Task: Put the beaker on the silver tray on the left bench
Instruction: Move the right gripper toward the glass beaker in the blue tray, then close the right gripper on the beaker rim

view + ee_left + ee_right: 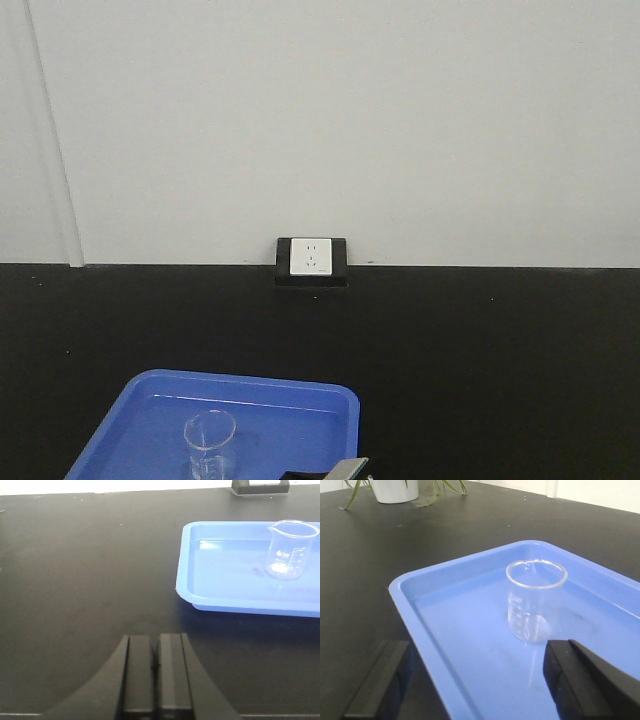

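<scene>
Right gripper (480, 677) gapes wide, empty; beaker (536, 602) stands upright just ahead in blue tray (450, 645). Left gripper (155, 660) closed, holding nothing.

I see the beaker (536, 602) standing alone in the blue tray (415, 605), with bare tray floor all round it. My right gripper (477, 650) is spread wider than the glass, straddling the low rim. The socket box (312, 262) sits well back.
</scene>
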Tool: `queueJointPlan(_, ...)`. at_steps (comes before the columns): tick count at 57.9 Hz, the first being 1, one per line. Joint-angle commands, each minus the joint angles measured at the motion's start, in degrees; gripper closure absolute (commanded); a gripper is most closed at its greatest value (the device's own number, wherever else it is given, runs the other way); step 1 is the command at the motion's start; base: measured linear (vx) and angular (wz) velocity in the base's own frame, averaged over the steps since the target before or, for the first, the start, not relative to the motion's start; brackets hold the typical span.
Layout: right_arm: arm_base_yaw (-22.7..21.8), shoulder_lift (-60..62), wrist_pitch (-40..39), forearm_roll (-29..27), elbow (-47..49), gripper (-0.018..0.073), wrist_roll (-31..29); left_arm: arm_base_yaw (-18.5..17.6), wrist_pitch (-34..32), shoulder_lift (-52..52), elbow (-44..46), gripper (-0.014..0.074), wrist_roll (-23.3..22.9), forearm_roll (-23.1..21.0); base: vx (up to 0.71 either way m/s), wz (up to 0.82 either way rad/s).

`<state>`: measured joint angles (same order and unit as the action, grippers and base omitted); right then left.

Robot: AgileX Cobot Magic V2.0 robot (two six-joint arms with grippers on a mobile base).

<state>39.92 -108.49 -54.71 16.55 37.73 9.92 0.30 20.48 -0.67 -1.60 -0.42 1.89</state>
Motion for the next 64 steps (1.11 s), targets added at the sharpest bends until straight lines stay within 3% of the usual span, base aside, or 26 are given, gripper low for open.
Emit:
queueJointPlan(1,-0.11,0.35,-5.31,0.32,4.29,-0.0032,-0.3,-0.34,-4.44,-0.9,-1.59,0.0595,-0.08,-0.09,0.0,0.0)
queueJointPlan(27,-0.11,-9.48,16.49,4.75,26.79,-0.0032,5.7,-0.34,-4.44,-0.9,-1.59,0.0595,-0.08,-0.09,0.0,0.0)
queueJointPlan(44,-0.11,-14.8,19.57,3.9,35.04,-0.0032,9.47,-0.34,-4.44,-0.9,-1.59,0.0595,-0.08,-0.09,0.0,0.0)
queueJointPlan(64,-0.11,-19.97,20.08,3.9,41.88,-0.0032,9.57,-0.34,-4.44,-0.9,-1.59,0.0595,-0.08,-0.09,0.0,0.0)
